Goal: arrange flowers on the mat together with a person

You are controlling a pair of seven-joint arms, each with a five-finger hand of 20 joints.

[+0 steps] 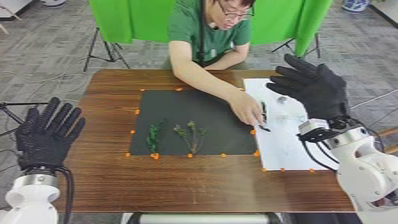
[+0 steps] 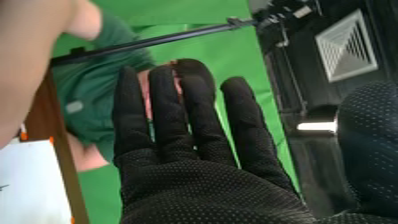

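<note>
Brown wooden table (image 1: pixel 178 185): carrying the whole arrangement between the robot on the near side and the person in a green top (image 1: pixel 184 31) leaning in from the far side.
Black rectangular mat (image 1: pixel 200 107): lying mid-table, seemingly serving as the ground for the picture.
Long white sheet (image 1: pixel 286 150): lying along the mat's right side, probably acting as a supply area and making loose pieces easy to spot.
Robot's right hand in black fabric (image 1: pixel 317 90): hovering over the sheet's right side, opening wide with straight fingers and holding nothing, presumably leaving the person room.
Robot's left hand in black fabric (image 1: pixel 44 135): resting beyond the mat's left side, spreading its fingers and holding nothing, apparently waiting.
Person's bare hand (image 1: pixel 244 109): reaching down where mat and sheet are meeting, probably picking or placing; its grip is staying unclear.
Leafy green sprig (image 1: pixel 153 137): lying on the mat's near left, pointing its tip far.
Thin-stemmed sprig with pale tips (image 1: pixel 192 135): lying just right of it, fanning far, likely so both are reading as growing upward.
Slender dark piece (image 1: pixel 265 128): lying by the person's fingertips.
Small orange markers (image 1: pixel 190 155): dotting the mat's border, perhaps marking its place.
</note>
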